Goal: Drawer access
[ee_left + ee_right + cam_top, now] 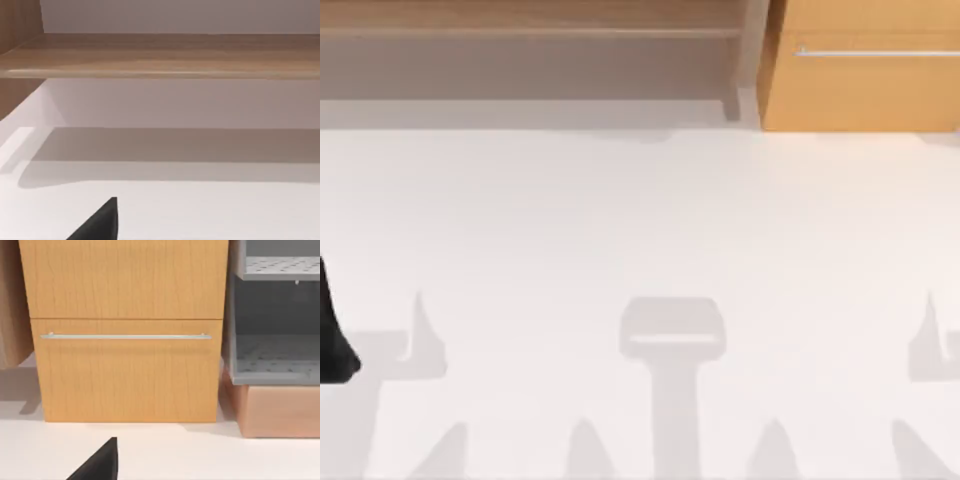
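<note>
The drawer (125, 380) is a light orange-brown panel, the lower of two on its cabinet, and it sits flush with the panel above. A thin silver bar handle (125, 336) runs across its upper part. From above, the same cabinet (860, 95) and handle (875, 52) stand at the table's far right. A black tip of my right gripper (97, 465) hangs low over the white table, well short of the drawer front. My left gripper (97, 225) faces the shelf unit, and a black part of the left arm (334, 335) shows at the table's left edge.
A darker brown wooden shelf unit (530, 45) spans the back left, with its board (165, 55) above a shaded recess. A grey perforated rack (275, 355) on a pale wooden base (280, 410) stands beside the drawer cabinet. The white table (640, 220) stretches between.
</note>
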### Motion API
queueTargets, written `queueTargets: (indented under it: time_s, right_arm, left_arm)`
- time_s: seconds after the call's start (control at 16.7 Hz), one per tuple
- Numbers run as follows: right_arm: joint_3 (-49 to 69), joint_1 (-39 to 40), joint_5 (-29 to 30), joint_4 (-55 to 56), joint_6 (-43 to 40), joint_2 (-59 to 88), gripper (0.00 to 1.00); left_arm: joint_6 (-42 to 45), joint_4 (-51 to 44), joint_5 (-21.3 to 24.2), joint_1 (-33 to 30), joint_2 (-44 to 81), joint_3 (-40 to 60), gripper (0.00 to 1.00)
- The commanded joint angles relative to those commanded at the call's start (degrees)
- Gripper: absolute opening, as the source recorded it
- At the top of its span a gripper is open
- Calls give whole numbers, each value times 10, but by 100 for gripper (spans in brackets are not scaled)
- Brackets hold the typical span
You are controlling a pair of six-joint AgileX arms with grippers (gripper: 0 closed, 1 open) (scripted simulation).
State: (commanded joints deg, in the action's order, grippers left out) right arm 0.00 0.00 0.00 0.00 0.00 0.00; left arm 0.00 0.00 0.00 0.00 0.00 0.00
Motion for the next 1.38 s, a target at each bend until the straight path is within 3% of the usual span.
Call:
queueTargets:
  time_s: [0.42, 1.08, 1.38]
  right_arm:
    - [48, -48, -49, 71, 1, 93, 100]
    - [244, -272, -264, 373, 11, 607, 100]
    - [303, -336, -328, 463, 11, 761, 100]
  left_arm:
    - [0, 0, 0, 0, 0, 0, 100]
    - [0, 0, 0, 0, 0, 0, 100]
    - [0, 0, 0, 0, 0, 0, 100]
